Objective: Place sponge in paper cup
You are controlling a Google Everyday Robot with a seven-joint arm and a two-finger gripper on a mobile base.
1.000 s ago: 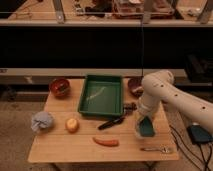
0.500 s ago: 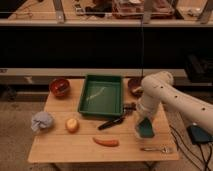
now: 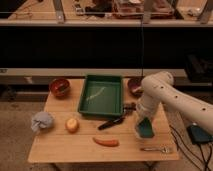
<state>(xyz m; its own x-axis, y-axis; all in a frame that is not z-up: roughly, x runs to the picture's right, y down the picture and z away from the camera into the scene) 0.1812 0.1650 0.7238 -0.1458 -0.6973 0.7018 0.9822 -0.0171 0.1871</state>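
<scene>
Now, sponge (image 3: 145, 129): we see it green over the table's (image 3: 60, 147) right front, at the gripper.
Handling: we judge it light, soft and squashy; best pinched across its short sides, mid-body.
Gripper: at the sponge, well above the table; it points nearly straight down; we cannot tell whether it stands open or closed.
Paper cup: we cannot pick one out.
Change: against the earlier views, we find arm and sponge almost unmoved.
</scene>
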